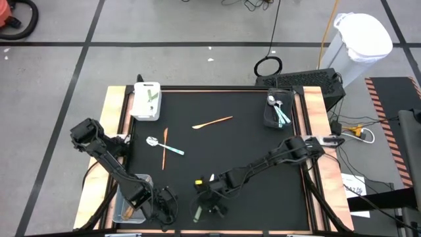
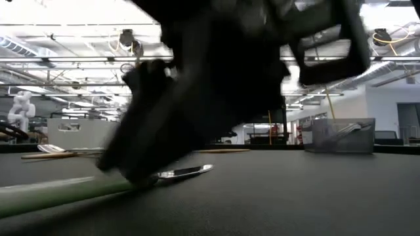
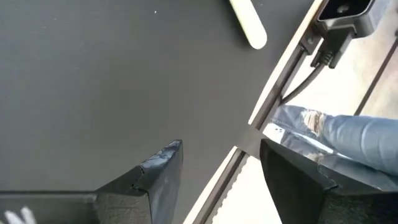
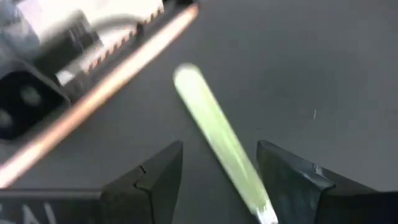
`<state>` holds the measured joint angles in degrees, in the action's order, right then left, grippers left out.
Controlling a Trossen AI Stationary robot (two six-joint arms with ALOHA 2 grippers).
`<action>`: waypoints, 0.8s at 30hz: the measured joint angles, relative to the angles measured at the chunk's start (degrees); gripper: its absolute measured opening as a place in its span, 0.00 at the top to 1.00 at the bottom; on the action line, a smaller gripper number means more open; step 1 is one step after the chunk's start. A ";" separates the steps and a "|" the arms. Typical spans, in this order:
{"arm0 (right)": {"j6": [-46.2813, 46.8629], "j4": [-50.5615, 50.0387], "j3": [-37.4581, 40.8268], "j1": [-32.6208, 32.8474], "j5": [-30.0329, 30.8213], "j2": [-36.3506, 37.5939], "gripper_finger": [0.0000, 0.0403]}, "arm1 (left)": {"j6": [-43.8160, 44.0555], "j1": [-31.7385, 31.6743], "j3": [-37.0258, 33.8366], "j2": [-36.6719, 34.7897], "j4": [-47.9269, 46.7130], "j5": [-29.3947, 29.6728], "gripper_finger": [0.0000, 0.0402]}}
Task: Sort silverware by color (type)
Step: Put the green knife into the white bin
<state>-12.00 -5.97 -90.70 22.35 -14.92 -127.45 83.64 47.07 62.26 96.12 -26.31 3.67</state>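
Observation:
My right gripper is low at the table's near edge, open. Its fingers stand on either side of a pale-green-handled spoon that lies flat on the black mat. In the low view the spoon's handle and silver head lie under the dark gripper. My left gripper hovers open over the near edge, left of the right one, and the spoon's handle end shows ahead of it. Two orange utensils and a blue-handled spoon lie mid-table.
A white bin holding green knives sits at the far left corner. A dark bin with blue-handled pieces stands at the far right. A clear bin sits at the near left beside my left arm. A person's jeans show beyond the near edge.

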 joint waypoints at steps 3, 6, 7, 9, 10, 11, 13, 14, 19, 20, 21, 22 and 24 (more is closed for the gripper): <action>-1.92 -1.80 -0.04 -0.63 -0.18 -1.00 0.52 | 0.01 -0.14 0.00 -0.02 -0.07 0.61 0.47; -2.39 -2.16 -0.22 -1.01 -0.17 -2.02 0.57 | 0.09 -0.75 0.00 0.00 0.07 2.16 0.47; -2.35 -2.46 -0.26 -1.17 -0.15 -2.32 0.60 | 0.09 -0.97 0.00 0.00 0.32 2.40 0.47; -2.25 -3.31 -0.26 -1.35 -0.11 -2.43 0.67 | 0.10 -1.42 0.00 -0.01 0.68 2.51 0.47; -2.18 -3.50 -0.28 -1.34 0.49 -2.46 0.72 | 0.09 -1.63 0.00 0.00 0.71 2.61 0.47; -2.04 -3.71 -0.29 -1.32 1.25 -2.46 0.77 | 0.06 -1.88 0.00 0.00 0.77 2.65 0.47; -1.77 -4.37 -0.31 -1.28 2.28 -2.08 0.87 | 0.04 -2.43 0.00 -0.01 1.18 3.04 0.47; -1.48 -4.53 -0.31 -1.24 2.72 -2.07 0.90 | -0.05 -2.72 0.00 0.00 1.60 3.32 0.47; 4.31 -5.45 -0.16 -1.26 6.00 -1.46 0.90 | -3.99 -4.19 0.00 -0.02 5.52 4.47 0.47; 5.42 -6.04 -0.12 -1.18 7.48 -0.96 0.90 | -4.65 -4.56 0.02 0.00 5.92 4.52 0.47; 6.29 -6.86 -0.09 -1.14 9.03 -0.63 0.90 | -4.93 -4.91 0.02 -0.01 6.38 4.54 0.47; 7.02 -7.49 -0.01 -1.15 10.22 -0.15 0.90 | -4.98 -5.14 0.02 0.00 7.01 4.56 0.47; 7.53 -8.62 0.09 -1.29 13.08 0.99 0.90 | -5.11 -5.44 0.02 -0.01 7.97 4.49 0.47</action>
<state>-4.47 -14.59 -90.61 21.06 -1.84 -126.46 78.53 41.63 62.28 96.11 -18.33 8.15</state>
